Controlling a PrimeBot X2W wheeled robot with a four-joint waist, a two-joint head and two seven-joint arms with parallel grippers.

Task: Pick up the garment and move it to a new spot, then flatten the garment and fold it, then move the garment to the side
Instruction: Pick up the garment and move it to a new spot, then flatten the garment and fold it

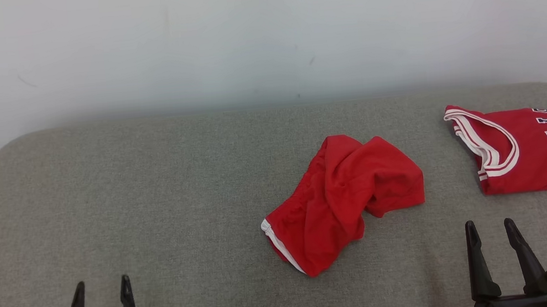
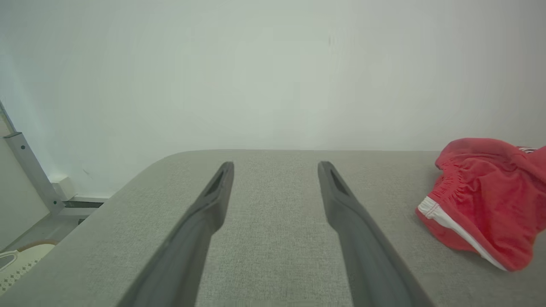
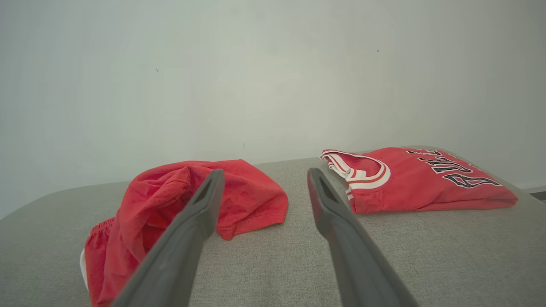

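Crumpled red white-trimmed shorts [image 1: 343,202] untouched; our left gripper [image 1: 103,282], right gripper [image 1: 489,224] spread, empty. Right reach drifting outward, folded red lettered jersey [image 1: 530,159] untouched.

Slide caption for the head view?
Crumpled red shorts on grey padded surface, folded jersey at right; left gripper and right gripper below, jaws open, empty.

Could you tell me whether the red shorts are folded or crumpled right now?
Crumpled: the red shorts lie bunched in uneven humps, unlike the flat-folded jersey beside them.
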